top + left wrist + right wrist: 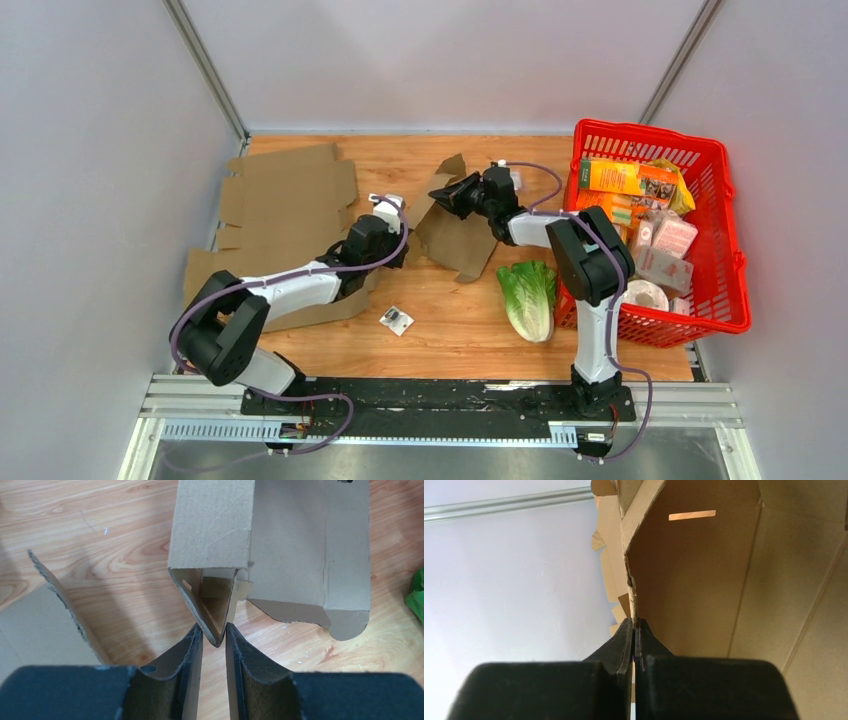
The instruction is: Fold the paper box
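Two arms were on one cardboard box [458, 240], which sat mid-table [460, 335], part-folded with panels standing up.

Left wrist view: the left gripper [213, 627] had its fingers [185, 655] narrowly apart, one on each side of the pointed tip of a folded-in corner. A gap showed below the tip. Couldn't tell whether the pads were actually squeezing the cardboard. Only this view showed that the corner was a hollow wedge, with an open flat panel at its 2 o'clock. A sliver of green sat at the 3 o'clock frame edge.

Right wrist view: the right gripper [635, 626] was pressed together on a thin edge of the box, and the cardboard ran straight into the seam between the fingers. Only this view showed a slot [691, 515] cut in the raised panel, with light coming through it. The wall [514, 580] filled the 9 o'clock half.

Top view didn't resolve either pair of jaws, but it gave the layout. The left gripper was at the box's 9 o'clock side and the right at its 12 o'clock end. Around the box were:
- flat cardboard sheets [290, 195] at 9 to 10 o'clock, partly under the left arm
- a lettuce [530, 295] at 4 o'clock
- a small packet [397, 320] at 7 o'clock
- a red basket [737, 270] full of groceries at 3 o'clock, by the table edge

Neither wrist view showed the basket, the packet or the sheets clearly.
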Controlling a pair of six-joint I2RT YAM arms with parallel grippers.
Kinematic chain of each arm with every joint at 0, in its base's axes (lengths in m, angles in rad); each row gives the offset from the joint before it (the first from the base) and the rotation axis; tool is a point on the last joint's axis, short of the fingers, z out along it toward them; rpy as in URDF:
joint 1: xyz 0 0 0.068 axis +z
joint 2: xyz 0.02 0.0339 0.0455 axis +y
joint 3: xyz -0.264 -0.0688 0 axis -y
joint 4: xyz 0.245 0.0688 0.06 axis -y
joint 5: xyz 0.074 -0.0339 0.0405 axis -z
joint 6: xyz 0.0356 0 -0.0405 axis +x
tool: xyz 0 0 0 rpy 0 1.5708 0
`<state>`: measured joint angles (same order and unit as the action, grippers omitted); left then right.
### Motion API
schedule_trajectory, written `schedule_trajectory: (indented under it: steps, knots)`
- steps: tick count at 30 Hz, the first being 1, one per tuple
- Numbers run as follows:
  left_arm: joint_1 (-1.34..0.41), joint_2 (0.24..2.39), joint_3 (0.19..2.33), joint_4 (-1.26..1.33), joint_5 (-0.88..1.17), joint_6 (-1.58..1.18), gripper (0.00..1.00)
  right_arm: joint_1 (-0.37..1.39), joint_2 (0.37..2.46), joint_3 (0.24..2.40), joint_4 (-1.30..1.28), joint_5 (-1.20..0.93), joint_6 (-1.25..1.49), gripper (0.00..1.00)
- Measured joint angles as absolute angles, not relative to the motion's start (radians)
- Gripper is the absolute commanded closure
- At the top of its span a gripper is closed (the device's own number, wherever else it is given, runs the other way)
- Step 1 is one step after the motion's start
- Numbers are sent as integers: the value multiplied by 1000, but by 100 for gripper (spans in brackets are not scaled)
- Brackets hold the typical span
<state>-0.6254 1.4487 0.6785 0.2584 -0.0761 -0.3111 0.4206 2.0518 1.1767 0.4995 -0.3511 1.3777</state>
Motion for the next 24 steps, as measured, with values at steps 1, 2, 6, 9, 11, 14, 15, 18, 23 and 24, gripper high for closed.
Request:
schedule_trajectory:
  steps: [1,2,6,9,11,14,15,18,23,24]
  knots:
    - [-634,1461,680,261,-89,-314,66,426,2051,1171,501,-339,1383,100]
    - [-640,1472,682,268,-94,-315,65,429,2049,1164,506,-324,1387,100]
    - [-652,1483,680,301,-90,-316,52,437,2025,1142,511,-286,1396,100]
    - [-657,1472,653,357,-76,-306,46,439,2023,1142,508,-281,1399,100]
    - [-659,1445,624,373,-68,-297,44,439,2023,1142,500,-279,1399,100]
    - [-660,1419,605,383,-65,-282,45,442,2023,1142,494,-278,1400,100]
    - [-660,1419,605,387,-65,-282,45,443,2023,1142,494,-277,1402,100]
    - [-660,1423,606,387,-72,-283,47,448,2022,1142,493,-267,1408,100]
    - [-661,1485,661,387,-75,-290,50,458,1995,1110,491,-228,1422,100]
    - [-661,1499,672,387,-78,-295,51,460,1990,1105,490,-220,1426,100]
